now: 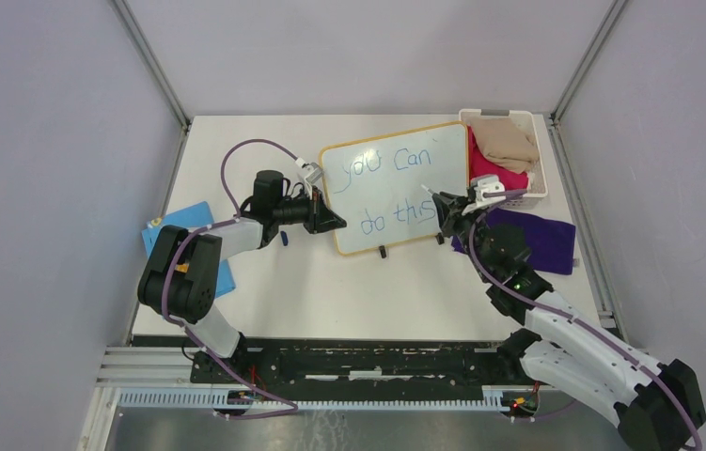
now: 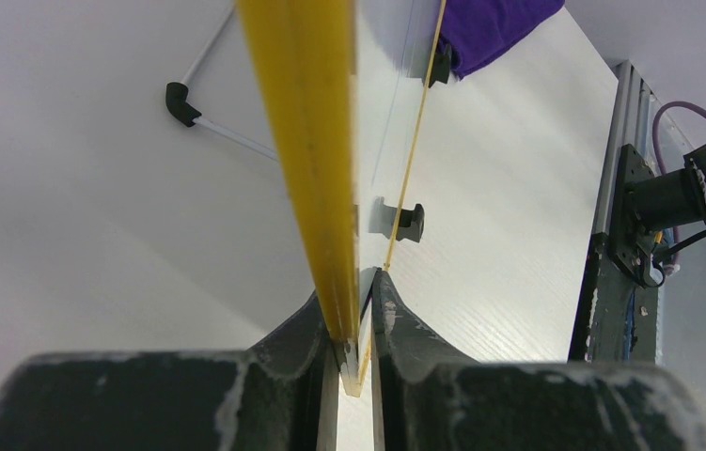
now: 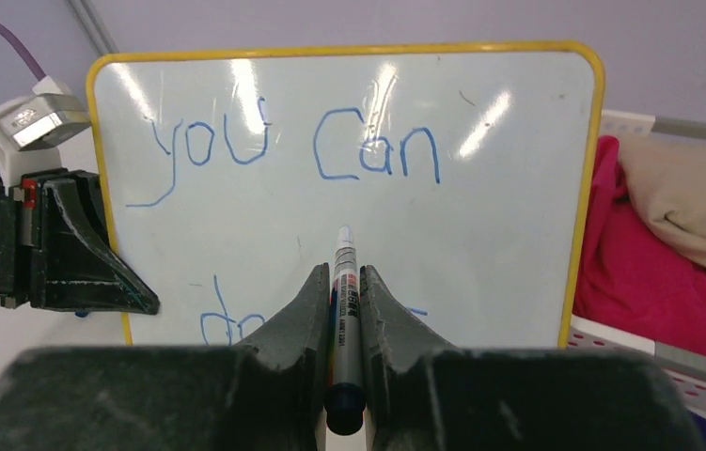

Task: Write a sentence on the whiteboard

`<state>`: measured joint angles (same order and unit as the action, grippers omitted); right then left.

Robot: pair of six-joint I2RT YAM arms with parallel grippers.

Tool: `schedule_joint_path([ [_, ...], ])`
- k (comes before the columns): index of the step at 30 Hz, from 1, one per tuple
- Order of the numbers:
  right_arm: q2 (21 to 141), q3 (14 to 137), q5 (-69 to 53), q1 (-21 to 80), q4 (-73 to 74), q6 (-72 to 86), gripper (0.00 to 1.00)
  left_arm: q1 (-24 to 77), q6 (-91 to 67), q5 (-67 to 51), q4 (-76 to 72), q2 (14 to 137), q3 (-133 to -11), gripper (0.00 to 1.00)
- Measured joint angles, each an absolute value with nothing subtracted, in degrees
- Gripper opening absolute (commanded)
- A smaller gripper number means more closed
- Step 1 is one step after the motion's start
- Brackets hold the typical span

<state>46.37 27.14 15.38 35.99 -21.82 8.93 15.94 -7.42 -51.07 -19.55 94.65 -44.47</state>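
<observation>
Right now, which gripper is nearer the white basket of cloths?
Right. The right gripper, holding the marker, sits at the whiteboard's right edge, close to the basket; the left gripper clamps the board's far left edge.

Bright even light, glare streaks on whiteboard (image 3: 499, 216), soft shadows

Count: one whiteboard (image 1: 452, 183) on two black feet (image 1: 383, 252), carrying one sentence (image 1: 392, 193) of four words in two lines; one marker (image 3: 345, 282). Two arms, so two grippers: left gripper (image 1: 332, 222) and right gripper (image 1: 445, 209). Four cloths: pink cloth (image 1: 501, 176) and beige cloth (image 1: 507, 141) in the one basket (image 1: 542, 193) at 1 o'clock on the table (image 1: 349, 291), purple cloth (image 1: 544, 240) at 3 o'clock, blue cloth (image 1: 178, 225) at 9 o'clock.
</observation>
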Motion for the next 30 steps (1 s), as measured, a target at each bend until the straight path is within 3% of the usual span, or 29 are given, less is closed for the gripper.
schedule_joint_path([
  [11,54.98,30.06,14.09,36.01,-25.58,7.73,0.00,15.97,-7.42,-51.03,-19.20,94.65,-44.64,0.02],
  [30,59.44,30.06,19.35,35.86,-23.14,10.24,0.00,15.99,-7.40,-50.98,-19.00,94.65,-44.75,0.02],
])
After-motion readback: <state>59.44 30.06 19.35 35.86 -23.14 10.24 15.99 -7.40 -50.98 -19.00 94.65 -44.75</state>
